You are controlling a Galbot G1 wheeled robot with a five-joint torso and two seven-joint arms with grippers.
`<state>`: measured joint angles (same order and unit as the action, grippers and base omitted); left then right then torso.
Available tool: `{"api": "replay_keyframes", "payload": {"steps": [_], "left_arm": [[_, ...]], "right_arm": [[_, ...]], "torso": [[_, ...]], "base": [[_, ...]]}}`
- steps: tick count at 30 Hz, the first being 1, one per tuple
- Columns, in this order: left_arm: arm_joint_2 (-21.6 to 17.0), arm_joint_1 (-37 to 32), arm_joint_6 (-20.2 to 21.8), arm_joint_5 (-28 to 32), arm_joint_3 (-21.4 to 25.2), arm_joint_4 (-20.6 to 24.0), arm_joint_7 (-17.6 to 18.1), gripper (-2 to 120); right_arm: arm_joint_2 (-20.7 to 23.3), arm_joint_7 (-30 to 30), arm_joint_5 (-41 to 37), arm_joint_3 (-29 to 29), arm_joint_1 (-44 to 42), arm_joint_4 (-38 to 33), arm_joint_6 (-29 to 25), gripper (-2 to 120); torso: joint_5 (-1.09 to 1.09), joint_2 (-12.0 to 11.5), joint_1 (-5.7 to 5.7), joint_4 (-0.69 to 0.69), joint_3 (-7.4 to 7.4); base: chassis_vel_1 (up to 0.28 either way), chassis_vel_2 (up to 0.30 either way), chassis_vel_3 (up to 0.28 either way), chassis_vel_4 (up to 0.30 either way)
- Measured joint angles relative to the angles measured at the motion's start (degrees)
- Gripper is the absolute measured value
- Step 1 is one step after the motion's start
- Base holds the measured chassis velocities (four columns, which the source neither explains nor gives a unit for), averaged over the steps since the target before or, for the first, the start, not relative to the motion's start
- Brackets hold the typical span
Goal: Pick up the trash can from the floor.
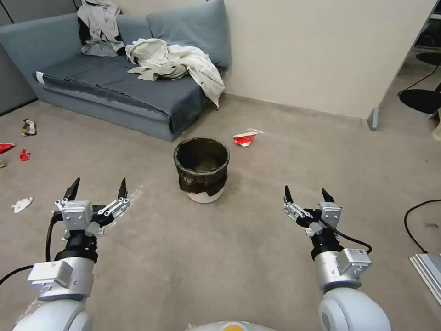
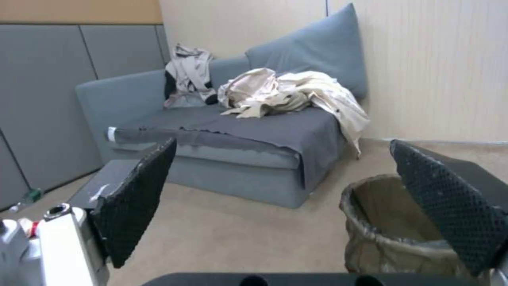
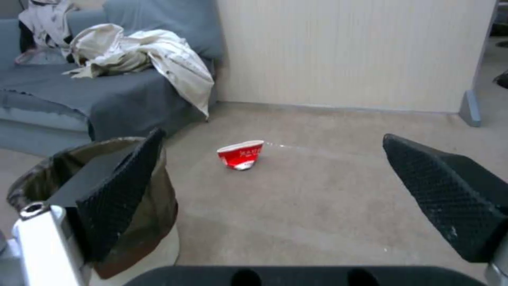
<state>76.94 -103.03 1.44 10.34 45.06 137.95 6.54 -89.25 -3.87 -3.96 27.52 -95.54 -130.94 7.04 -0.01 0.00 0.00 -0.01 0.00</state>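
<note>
1. Trash can (image 1: 202,168) stands upright on the floor (image 1: 257,257), centred ahead of the robot, between the two arms and farther out than both. White body, dark crinkled bag folded over the rim; inside looks empty.
2. Left pincer (image 1: 97,189): raised above the carpet to the can's left, well apart from it, fingers spread wide, nothing held. In the left wrist view the can (image 2: 391,230) sits partly behind one finger (image 2: 450,206).
3. Right pincer (image 1: 308,195): raised to the can's right, also well apart, fingers spread, nothing held. In the right wrist view the can (image 3: 132,206) lies behind one finger (image 3: 119,198).
4. Surroundings: grey sofa (image 1: 115,96) just behind the can, with pale crumpled clothes (image 1: 174,64) draped over the seat and a second garment (image 1: 98,27) over the backrest.
5. Crumpled red-and-white paper cup (image 1: 244,138) on its side on the carpet, behind and to the right of the can, near but not touching.
6. Litter scraps on the floor at far left: red pieces (image 1: 18,151), a wrapper (image 1: 28,127), white crumpled paper (image 1: 21,204).
7. Black cable (image 1: 415,220) curls on the carpet at far right.
8. Carpet between each pincer and the can is bare.
</note>
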Motion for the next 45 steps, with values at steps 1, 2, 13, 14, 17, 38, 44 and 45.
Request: {"api": "replay_keyframes", "payload": {"steps": [1, 2, 13, 14, 17, 38, 44, 45], "left_arm": [[0.0, 0.0, 0.0, 0.0, 0.0, 0.0, 0.0, 100], [0.0, 0.0, 0.0, 0.0, 0.0, 0.0, 0.0, 100], [-0.1, 0.2, 0.1, 0.1, 0.0, -0.1, 0.0, 100], [-0.2, 0.2, 0.1, 0.2, 0.0, -0.2, 0.0, 100], [-0.2, 0.2, 0.1, 0.3, 0.1, -0.3, 0.1, 100], [-12.5, 9.6, 8.6, 11.9, -0.4, -5.4, 0.3, 100], [-17.4, 14.6, 12.2, 16.6, -4.4, -10.0, 0.9, 100], [-17.4, 14.6, 12.2, 16.6, -4.4, -10.0, 0.9, 100]], "right_arm": [[0.0, 0.0, 0.0, 0.0, 0.0, 0.0, 0.0, 100], [0.0, 0.0, 0.0, 0.0, 0.0, 0.0, 0.0, 100], [-0.1, 0.1, 0.1, -0.2, 0.0, 0.1, 0.0, 100], [-0.2, 0.1, 0.2, -0.3, 0.1, 0.1, 0.0, 100], [-0.2, 0.1, 0.2, -0.4, 0.1, 0.1, 0.0, 100], [0.4, 0.2, -0.3, -0.8, 0.5, 1.1, -0.5, 100], [1.0, 0.1, -1.0, -0.7, 1.4, 1.8, 0.0, 100], [1.0, 0.1, -1.0, -0.7, 1.4, 1.8, 0.0, 100]], "torso": [[0.03, 0.0, 0.00, 0.01, 0.00], [0.03, 0.0, 0.00, 0.01, 0.00], [0.01, 0.0, 0.00, 0.01, 0.00], [0.01, 0.0, 0.00, 0.01, 0.00], [0.01, 0.0, 0.00, 0.00, 0.00], [0.00, 0.0, 0.00, 0.00, 0.00], [0.01, 0.0, 0.00, 0.01, 0.00], [0.01, 0.0, 0.00, 0.01, 0.00]], "base": [[-0.143, 0.117, 0.128, -0.101], [-0.143, 0.117, 0.128, -0.101], [-0.109, 0.110, 0.108, -0.113], [-0.116, 0.116, 0.116, -0.129], [-0.127, 0.118, 0.123, -0.131], [-0.085, 0.088, 0.088, -0.081], [0.000, 0.000, 0.000, 0.000], [0.000, 0.000, 0.000, 0.000]]}}
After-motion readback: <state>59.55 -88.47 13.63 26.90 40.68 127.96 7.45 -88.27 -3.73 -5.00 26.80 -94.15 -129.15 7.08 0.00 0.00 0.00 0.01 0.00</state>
